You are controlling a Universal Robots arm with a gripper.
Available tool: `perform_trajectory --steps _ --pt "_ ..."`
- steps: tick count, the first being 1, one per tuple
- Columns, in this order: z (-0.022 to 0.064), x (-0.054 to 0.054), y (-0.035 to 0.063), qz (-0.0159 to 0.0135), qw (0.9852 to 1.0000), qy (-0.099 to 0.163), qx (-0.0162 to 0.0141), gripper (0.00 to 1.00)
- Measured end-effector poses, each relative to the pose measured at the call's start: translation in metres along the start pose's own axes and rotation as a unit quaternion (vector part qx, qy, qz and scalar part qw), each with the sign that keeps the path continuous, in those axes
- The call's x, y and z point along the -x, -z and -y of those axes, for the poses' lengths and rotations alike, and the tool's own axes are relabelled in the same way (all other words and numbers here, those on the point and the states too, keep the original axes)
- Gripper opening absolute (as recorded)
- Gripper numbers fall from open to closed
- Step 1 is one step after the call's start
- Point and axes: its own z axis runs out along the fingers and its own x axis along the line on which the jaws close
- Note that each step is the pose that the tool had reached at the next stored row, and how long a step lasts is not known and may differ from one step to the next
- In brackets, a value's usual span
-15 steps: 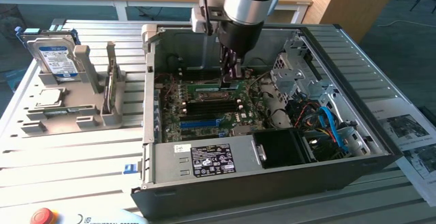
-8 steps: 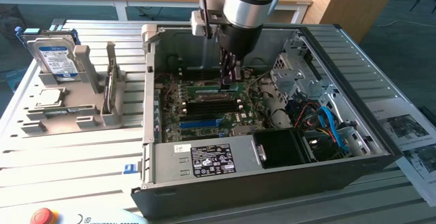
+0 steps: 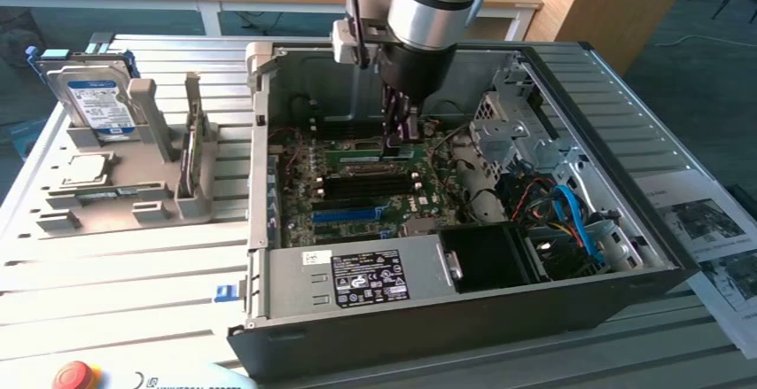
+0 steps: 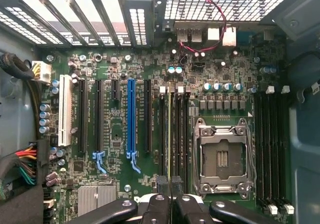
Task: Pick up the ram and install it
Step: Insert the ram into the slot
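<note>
Gripping ram (image 4: 170, 134) edge-on, pincer (image 4: 170, 184) closed tight on it, over DIMM slots (image 4: 180, 134) inside PC case (image 3: 473, 322).

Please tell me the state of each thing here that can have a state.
Black metal computer case: open, side panel off.
Thin green ram stick: held edge-on at black memory slots.
Gripper: shut on the ram.
Silver processor socket: empty.
Boxy silver hard drive: upright in grey holder.

Ext. cam high over case (image 3: 473, 318); wrist cam close, prob. perpendicular, sharing mobo (image 4: 150, 68).
</note>
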Motion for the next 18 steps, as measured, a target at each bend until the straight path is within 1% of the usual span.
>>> perform_trajectory --steps 3,10,15,18 --pt "0.0029 0.0001 0.0001 0.0000 1.0000 0.001 0.0000 0.12" --pt "0.0032 0.0001 0.0000 -0.0008 0.9999 0.014 0.0004 0.12" --pt "0.0033 0.0001 -0.0015 -0.0006 0.9999 0.013 0.0004 0.12" --pt "0.0034 0.0000 -0.0036 -0.0004 1.0000 0.007 0.0002 0.12"
